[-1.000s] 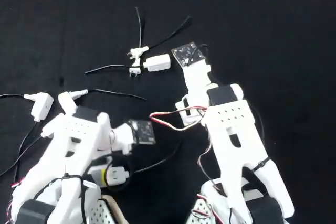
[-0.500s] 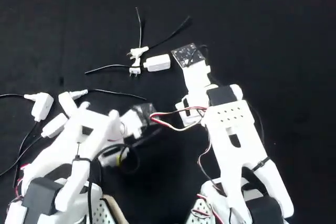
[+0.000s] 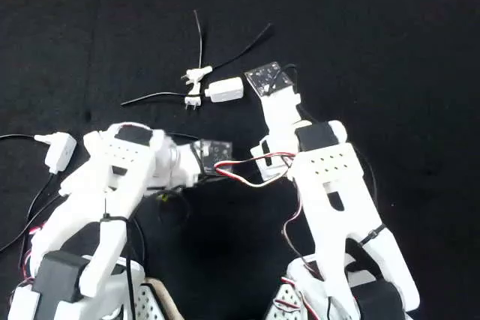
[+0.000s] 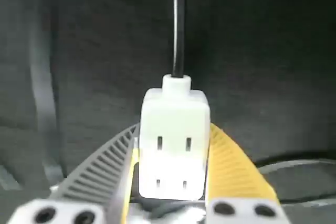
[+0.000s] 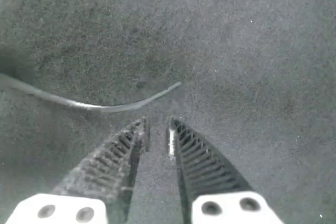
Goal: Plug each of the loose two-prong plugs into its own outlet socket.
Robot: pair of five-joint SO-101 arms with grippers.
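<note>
1. The left gripper [image 4: 175, 129] squeezes a white socket [image 4: 175, 140], with one finger on each side. It holds it over the near left part of the worktop [image 3: 390, 50]. The slots face the wrist camera, and the cord [image 4: 178, 24] runs away from it.
2. The sides of the socket look smooth. I think a hard push from a plug could make it slip or twist. Then the prongs would miss the slots.
3. The cord trails off over the black cloth. If the arm swings far, the cord may pull tight and tug the socket crooked.
4. The right gripper [image 5: 156, 129] holds nothing, and its fingers are only a tiny bit apart. It hangs low over the worktop, near the middle, with a second socket farther toward the far edge.
5. The loose plug [image 3: 193, 89] lies just beside that second socket, on the side away from the right gripper. Its prongs point to the near edge. On its way to the plug, the right gripper may bump the second socket and knock the plug away.
6. The gap between its fingers looks too small for the plug. If it does not spread them first, it will shove the plug and not grab it.
7. Thin cords [image 5: 105, 106] lie close by. A finger could hook one and drag things around.
8. The two arms sit close near the middle. If both move in, they might hit.
</note>
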